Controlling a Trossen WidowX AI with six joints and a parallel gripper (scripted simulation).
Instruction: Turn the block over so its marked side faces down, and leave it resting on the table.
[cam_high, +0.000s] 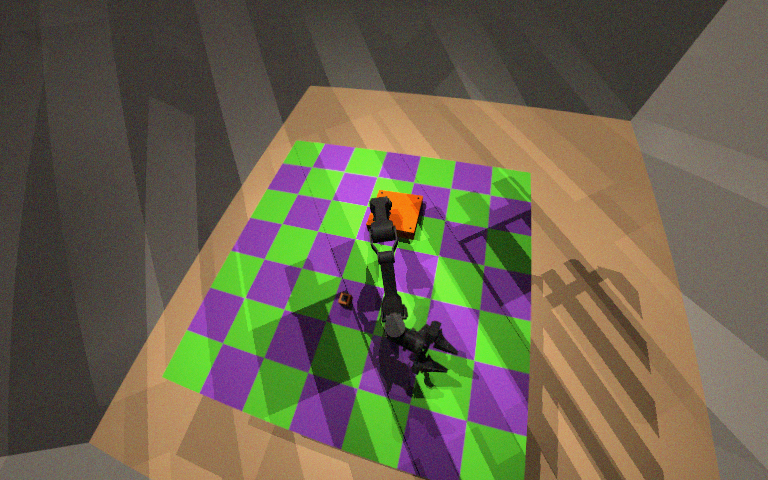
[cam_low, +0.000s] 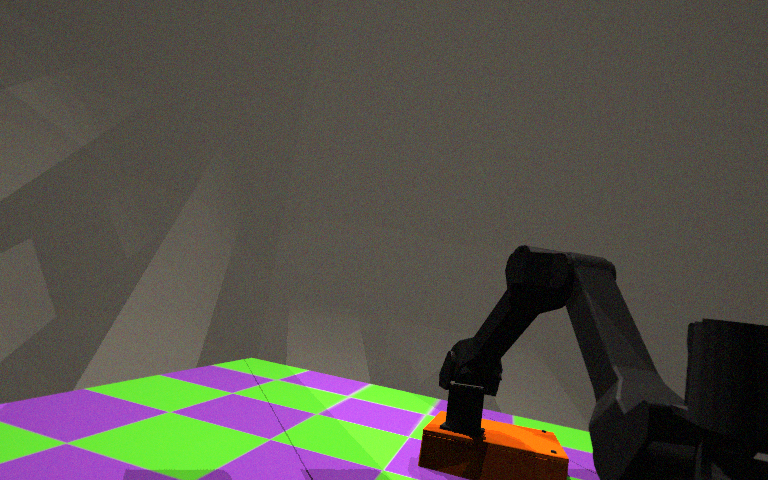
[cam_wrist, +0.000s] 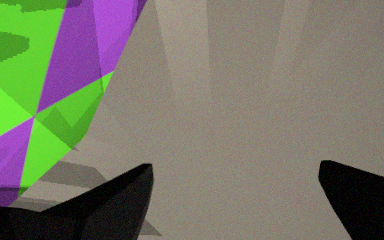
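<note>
The block (cam_high: 344, 298) is a small orange-brown cube on the checkered table top (cam_high: 271, 243), left of the arm in the top view. A dark square shows on its upward face; it is too small to read in detail. It does not show in the exterior view or the wrist view. My gripper (cam_high: 451, 362) (cam_wrist: 235, 171) is open, with its fingers wide apart and nothing between them. It is to the right of the block and nearer the lower edge in the top view, well away from it, and points away from it.
The arm's orange base plate (cam_high: 407, 212) (cam_low: 521, 438) sits behind the block, toward the top of the top view. The arm reaches down the middle, passing right of the block. Tan surface (cam_high: 577, 152) surrounds the green and purple checks. Long shadows cross the table.
</note>
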